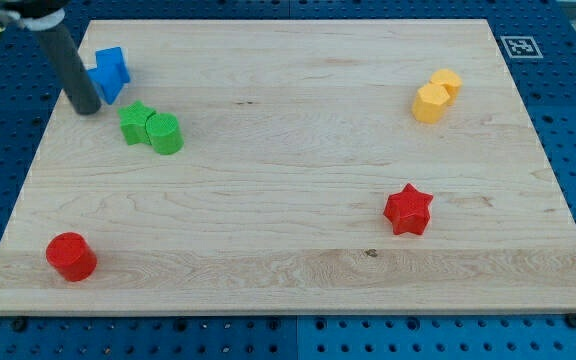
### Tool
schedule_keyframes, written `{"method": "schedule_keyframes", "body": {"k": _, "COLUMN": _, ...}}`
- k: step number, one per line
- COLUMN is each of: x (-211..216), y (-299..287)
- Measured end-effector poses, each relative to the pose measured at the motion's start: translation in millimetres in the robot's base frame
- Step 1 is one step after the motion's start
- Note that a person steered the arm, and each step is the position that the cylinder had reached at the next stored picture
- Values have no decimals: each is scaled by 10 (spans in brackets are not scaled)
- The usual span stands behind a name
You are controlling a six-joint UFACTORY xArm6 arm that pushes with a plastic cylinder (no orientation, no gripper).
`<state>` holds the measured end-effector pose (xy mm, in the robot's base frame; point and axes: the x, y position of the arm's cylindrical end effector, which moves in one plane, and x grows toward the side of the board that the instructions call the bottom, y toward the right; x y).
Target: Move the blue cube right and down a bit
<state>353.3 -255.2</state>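
From my remote seat I have 1 view, and I place everything from the green star (pixel 136 122), which sits near the wooden board's (pixel 288 160) upper left corner. My rig carries no pincer, so there is nothing to open, close or hold; it ends in a dark rod, and my tip (pixel 88 108) rests on the board just to the view's left of the green star and slightly above it.

The 2 blue blocks lie just above the green star, toward the view's top left. The blue triangle (pixel 103 82) is the nearer of them, and the rod's lower end stands against its left side; whether they actually touch I cannot tell. The other blue block (pixel 114 63), the cube, touches the triangle on its upper right.

A green cylinder (pixel 165 133) touches the green star on its right, a shade lower. A red cylinder (pixel 71 256) lies well below the star, near the board's lower left corner. A red star (pixel 408 209) lies far to the right of the green star and lower. 2 yellow blocks, pressed together, lie far to the right and a little higher: the lower yellow block (pixel 430 103) and the upper yellow block (pixel 447 82)
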Motion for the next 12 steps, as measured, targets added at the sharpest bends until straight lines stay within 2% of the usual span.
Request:
{"method": "schedule_keyframes", "body": {"k": 2, "x": -506, "y": -350}}
{"method": "schedule_keyframes", "body": {"k": 4, "x": -668, "y": -496}}
{"method": "schedule_keyframes", "body": {"k": 9, "x": -622, "y": 233}}
{"method": "schedule_keyframes", "body": {"k": 12, "x": -1076, "y": 825}}
